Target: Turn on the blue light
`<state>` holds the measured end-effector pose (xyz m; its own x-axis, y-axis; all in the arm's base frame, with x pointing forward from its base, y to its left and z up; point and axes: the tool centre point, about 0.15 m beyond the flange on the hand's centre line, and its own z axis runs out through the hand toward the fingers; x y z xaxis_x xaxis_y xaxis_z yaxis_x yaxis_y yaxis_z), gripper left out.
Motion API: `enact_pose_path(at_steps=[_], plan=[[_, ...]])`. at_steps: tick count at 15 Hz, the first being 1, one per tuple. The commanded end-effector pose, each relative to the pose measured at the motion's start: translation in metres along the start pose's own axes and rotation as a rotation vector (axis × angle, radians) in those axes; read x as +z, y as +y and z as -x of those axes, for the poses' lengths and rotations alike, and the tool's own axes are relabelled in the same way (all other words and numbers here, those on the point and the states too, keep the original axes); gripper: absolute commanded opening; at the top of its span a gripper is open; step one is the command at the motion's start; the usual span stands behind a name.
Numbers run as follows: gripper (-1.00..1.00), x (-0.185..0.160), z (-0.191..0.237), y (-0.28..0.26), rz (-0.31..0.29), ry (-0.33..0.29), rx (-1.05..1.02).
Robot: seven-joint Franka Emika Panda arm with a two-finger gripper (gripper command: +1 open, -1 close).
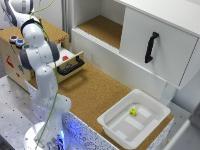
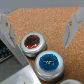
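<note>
- The hand (image 2: pixel 42 22) is hanging with its two fingers (image 2: pixel 6 27) spread wide apart, pinching nothing; in the wrist view both pale fingers are showing at the picture's edges with cork surface between them.
- The blue light (image 2: pixel 49 62) is sitting below the open hand and apart from both fingers, with no fingertip touching it.
- It is showing as a small round cap with a bright blue top inside a pale grey rim, and the blue face is carrying a faint light glint.
- Just beside it, rims nearly touching, a red button (image 2: pixel 33 42) of the same round shape is sitting nearer the gap between the fingers.
- In the exterior view the blue light (image 1: pixel 19 42) and the red button (image 1: pixel 13 38) are standing side by side on top of the wooden box (image 1: pixel 15 62), at the exterior view's left.
- The arm (image 1: pixel 37 55) is bending over that box and hiding the hand itself in this view.
- A drawer with a black handle (image 1: pixel 70 66) is standing open from the box, over the cork worktop (image 1: pixel 95 92).
- Well apart, at the exterior view's right, a white tray (image 1: pixel 117 125) is holding a small yellow object (image 1: pixel 133 111).
</note>
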<state>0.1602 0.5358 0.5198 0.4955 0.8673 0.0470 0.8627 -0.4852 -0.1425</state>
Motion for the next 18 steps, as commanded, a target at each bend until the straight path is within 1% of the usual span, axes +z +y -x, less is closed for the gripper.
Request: enact_pose_path(at_steps=[1,2,3,4,8,11,18], plan=[[-1.00,-0.003,-0.021,-0.014,0.130,-0.164,-0.018],[-1.00,-0.004,-0.018,-0.013,0.154,-0.156,-0.015],[-1.00,-0.004,-0.014,-0.010,0.148,-0.160,-0.007],[-1.00,-0.004,-0.008,-0.007,0.157,-0.158,0.001],[-1.00,0.006,0.006,0.001,0.112,-0.153,0.035],[-1.00,0.016,0.002,0.008,0.087,-0.116,0.050],[-1.00,0.054,0.005,0.025,0.018,-0.138,0.089]])
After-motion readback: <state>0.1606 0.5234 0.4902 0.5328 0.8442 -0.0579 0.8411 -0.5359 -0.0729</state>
